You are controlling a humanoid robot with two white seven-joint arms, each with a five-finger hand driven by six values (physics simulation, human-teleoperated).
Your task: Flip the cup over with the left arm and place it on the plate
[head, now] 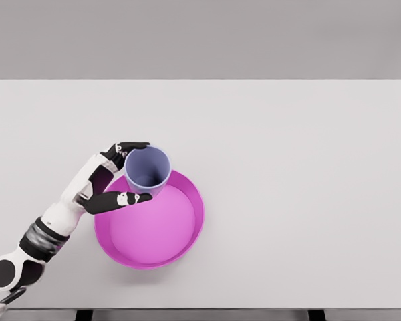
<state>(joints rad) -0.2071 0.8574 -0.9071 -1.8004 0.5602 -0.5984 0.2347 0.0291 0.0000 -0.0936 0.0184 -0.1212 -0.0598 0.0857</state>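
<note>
- We observed the left hand entering from the lower left, its fingers wrapped round the cup: one black-tipped finger lay across the far side of the wall near the rim and another across the near side, so the cup was pinched between them.
- The cup, pale blue, stood mouth-up over the upper left edge of the plate; we judged this grip was kept so that the cup could be lowered upright.
- We could not tell whether the cup's base touched the plate or hung just above it.
- The cup's interior appeared empty.
- The plate, a magenta dish with a raised rim, rested on the white tabletop and held nothing besides the cup.
- We judged that releasing the cup remained.
- The right arm was not visible.
</note>
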